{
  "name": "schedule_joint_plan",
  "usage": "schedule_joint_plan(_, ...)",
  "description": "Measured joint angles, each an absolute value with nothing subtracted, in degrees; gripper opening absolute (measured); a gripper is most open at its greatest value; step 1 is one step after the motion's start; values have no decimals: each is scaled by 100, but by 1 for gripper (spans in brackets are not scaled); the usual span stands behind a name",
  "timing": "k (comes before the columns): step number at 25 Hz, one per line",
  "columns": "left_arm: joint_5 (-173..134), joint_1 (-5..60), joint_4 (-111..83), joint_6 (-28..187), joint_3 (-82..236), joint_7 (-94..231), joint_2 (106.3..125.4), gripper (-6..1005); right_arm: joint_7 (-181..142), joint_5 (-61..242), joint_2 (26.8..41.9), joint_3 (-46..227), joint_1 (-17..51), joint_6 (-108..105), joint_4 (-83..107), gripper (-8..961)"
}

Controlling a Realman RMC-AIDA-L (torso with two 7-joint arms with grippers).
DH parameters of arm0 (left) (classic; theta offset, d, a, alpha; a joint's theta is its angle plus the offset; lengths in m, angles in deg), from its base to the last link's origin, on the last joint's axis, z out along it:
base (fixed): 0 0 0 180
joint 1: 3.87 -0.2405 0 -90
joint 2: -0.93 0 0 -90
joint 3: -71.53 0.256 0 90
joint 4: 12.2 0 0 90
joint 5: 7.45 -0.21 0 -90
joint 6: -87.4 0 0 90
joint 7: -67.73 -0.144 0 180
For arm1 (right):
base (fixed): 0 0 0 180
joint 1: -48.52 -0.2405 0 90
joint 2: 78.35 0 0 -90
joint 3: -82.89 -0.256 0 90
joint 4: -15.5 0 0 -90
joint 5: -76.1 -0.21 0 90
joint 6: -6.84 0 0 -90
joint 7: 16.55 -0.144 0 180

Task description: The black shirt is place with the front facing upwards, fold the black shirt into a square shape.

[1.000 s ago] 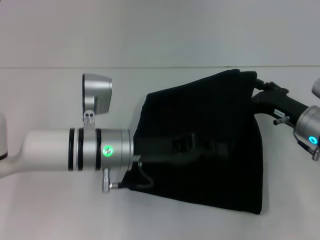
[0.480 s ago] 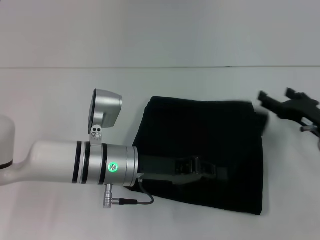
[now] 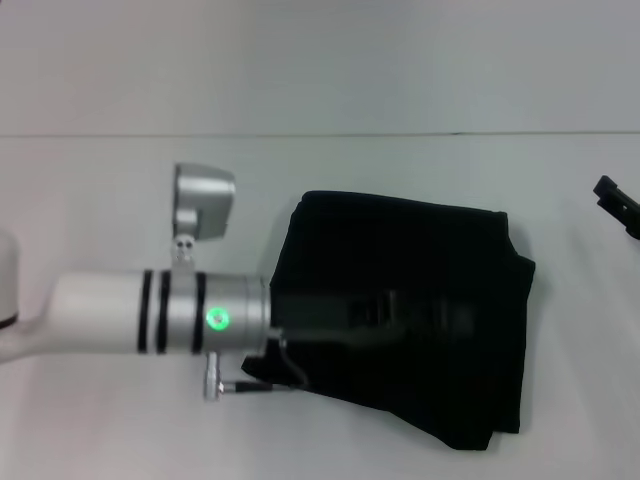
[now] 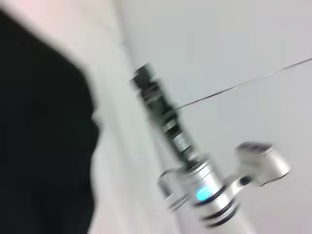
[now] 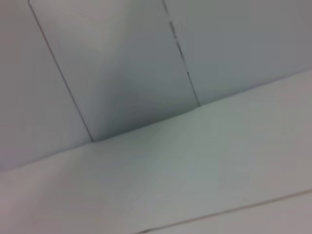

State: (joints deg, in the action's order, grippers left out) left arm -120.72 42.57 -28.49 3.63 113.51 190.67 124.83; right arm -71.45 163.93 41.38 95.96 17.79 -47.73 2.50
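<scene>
Already folded into a rough square, the black shirt (image 3: 405, 315) lies on the white tabletop (image 3: 100, 200), the left gripper (image 3: 400, 312) low over its middle; whether that gripper holds cloth I cannot tell. Pulling out could drag layers and skew the uneven near edge. The right gripper (image 3: 618, 203) sits well clear; its opening is unclear. No writing or label is readable.

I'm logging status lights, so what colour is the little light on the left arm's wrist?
Green, clearest in the head view, beside the black shirt.
</scene>
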Motion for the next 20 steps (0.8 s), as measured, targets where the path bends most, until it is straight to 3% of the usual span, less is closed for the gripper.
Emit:
schedule_joint_plan(2,-11897,4184,-3025,120,11257,18919,12465,76,-7102,16422,4142,9617,1813,-5007,253,945)
schedule_joint_plan(4,-11700,4061,-3167,-37,11154,18690,12410,285,-7044,16509,4144,9693,1835,-5305,262,945)
schedule_joint_plan(9,-11338,3693,-3236,133,10806,18338,12065,483,-6881,17198,4131,10412,1830,-6329,216,945)
schedule_joint_plan(14,-11280,3216,-3218,1064,10322,18516,11885,729,-6462,17766,4169,11189,1705,-6645,316,945)
schedule_joint_plan(20,-11288,2926,-3175,1393,10287,19015,11682,938,-6364,18043,4170,11735,1747,-5936,564,945)
